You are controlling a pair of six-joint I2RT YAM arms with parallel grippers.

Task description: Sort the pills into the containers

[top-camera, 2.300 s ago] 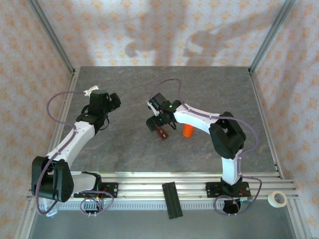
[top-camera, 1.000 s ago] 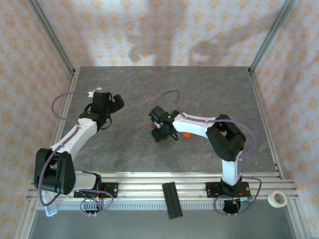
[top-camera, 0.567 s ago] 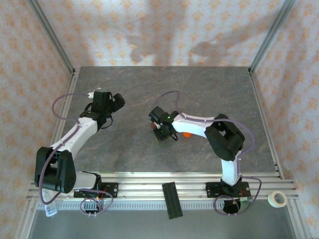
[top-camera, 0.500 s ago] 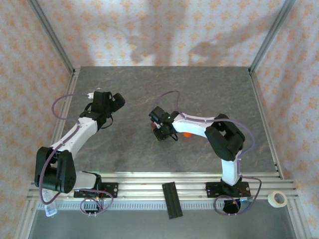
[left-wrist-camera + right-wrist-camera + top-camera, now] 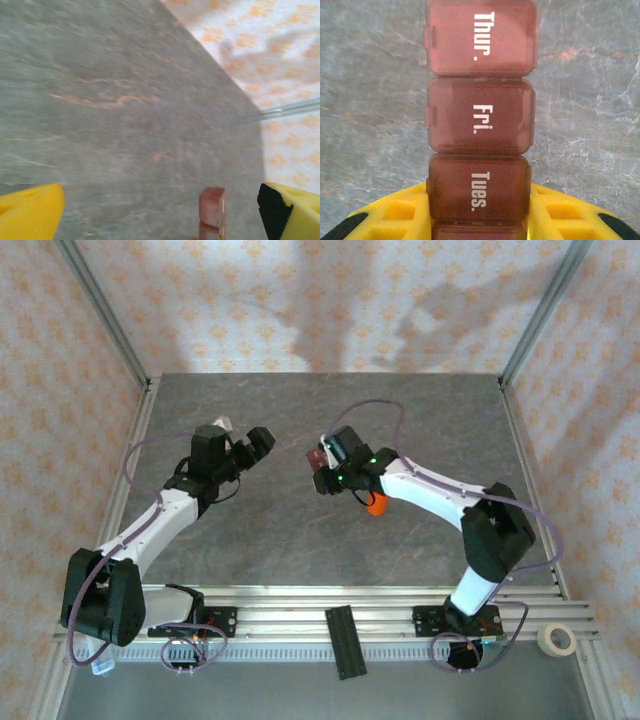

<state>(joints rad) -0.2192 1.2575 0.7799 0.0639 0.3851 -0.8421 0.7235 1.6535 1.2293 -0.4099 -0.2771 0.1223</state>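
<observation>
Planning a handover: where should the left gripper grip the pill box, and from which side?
Likely the free Thur. end, coming in end-on with a finger on each side. The right gripper clamps the pill box at its Tues. end, and in the left wrist view its tip sits between the fingers of the open left gripper.

A lab test cell: aluminium framing [image 5: 104,310], orange-patterned backdrop walls [image 5: 320,300], grey stone-look table [image 5: 420,410] (tape roll [image 5: 556,639] at the rail [image 5: 300,600]).

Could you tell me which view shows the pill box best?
The right wrist view: the pill box is close, lids reading Thur., Fri., Tues. The top view shows it tiny at the right claw; the left wrist view, one end.
</observation>
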